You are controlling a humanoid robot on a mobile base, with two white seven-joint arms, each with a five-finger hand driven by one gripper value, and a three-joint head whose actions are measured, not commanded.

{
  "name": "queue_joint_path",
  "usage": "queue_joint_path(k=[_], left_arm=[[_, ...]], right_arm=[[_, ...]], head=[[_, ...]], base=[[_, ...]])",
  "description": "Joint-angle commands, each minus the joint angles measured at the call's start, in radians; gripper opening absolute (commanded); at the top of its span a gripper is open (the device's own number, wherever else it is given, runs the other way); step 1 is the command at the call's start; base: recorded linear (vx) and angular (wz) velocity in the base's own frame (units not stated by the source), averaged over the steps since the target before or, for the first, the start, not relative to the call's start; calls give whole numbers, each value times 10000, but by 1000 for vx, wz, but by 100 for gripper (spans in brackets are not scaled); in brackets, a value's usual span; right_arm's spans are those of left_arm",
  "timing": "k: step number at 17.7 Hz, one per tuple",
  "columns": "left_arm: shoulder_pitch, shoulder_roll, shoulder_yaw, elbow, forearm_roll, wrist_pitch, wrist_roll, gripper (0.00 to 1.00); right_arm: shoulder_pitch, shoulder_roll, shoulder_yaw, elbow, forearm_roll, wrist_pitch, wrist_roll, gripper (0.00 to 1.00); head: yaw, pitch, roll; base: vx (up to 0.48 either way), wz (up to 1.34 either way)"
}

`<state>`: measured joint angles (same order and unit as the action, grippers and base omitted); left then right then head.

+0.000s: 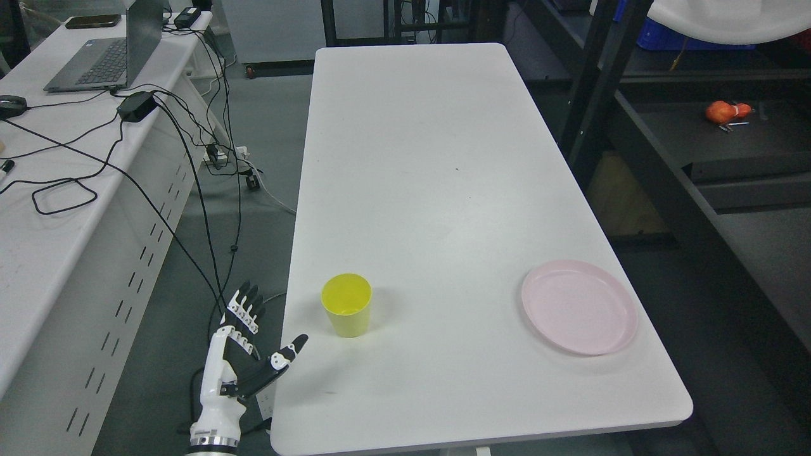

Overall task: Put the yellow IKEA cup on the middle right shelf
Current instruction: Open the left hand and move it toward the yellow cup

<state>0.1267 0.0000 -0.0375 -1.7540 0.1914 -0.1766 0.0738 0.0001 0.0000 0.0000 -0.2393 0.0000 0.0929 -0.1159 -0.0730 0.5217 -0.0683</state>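
A yellow cup [346,305] stands upright and empty on the white table [437,190], near its front left corner. My left hand [253,342] hovers just off the table's left edge, a little left of and nearer than the cup. Its fingers are spread and hold nothing, with the thumb reaching over the table edge toward the cup. A dark shelf unit [690,158] rises to the right of the table. The right arm does not show.
A pink plate [579,306] lies on the table at the front right. An orange object [727,112] rests on a shelf at the right. A white desk [57,164] with a laptop [108,54] and hanging cables [190,164] stands on the left.
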Motion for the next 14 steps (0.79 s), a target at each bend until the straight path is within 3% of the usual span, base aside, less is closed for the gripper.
queue_joint_path(k=[1, 5, 10, 14], left_arm=[[-10, 245, -162, -70, 3, 2, -2, 99], [-10, 245, -207, -40, 3, -28, -94, 99], [-346, 175, -1188, 297, 140, -44, -110, 99], [-730, 175, -1037, 971, 417, 17, -109, 98]], right_arm=[[137, -175, 169, 0, -245, 7, -7, 99], [137, -175, 169, 0, -245, 7, -7, 99], [137, -175, 169, 0, -245, 7, -7, 99], [137, -175, 169, 0, -245, 7, -7, 99]], head=[[0, 0, 0], [0, 0, 0], [0, 0, 0], [0, 0, 0]], base=[[0, 0], [1, 6], [0, 0], [5, 0]])
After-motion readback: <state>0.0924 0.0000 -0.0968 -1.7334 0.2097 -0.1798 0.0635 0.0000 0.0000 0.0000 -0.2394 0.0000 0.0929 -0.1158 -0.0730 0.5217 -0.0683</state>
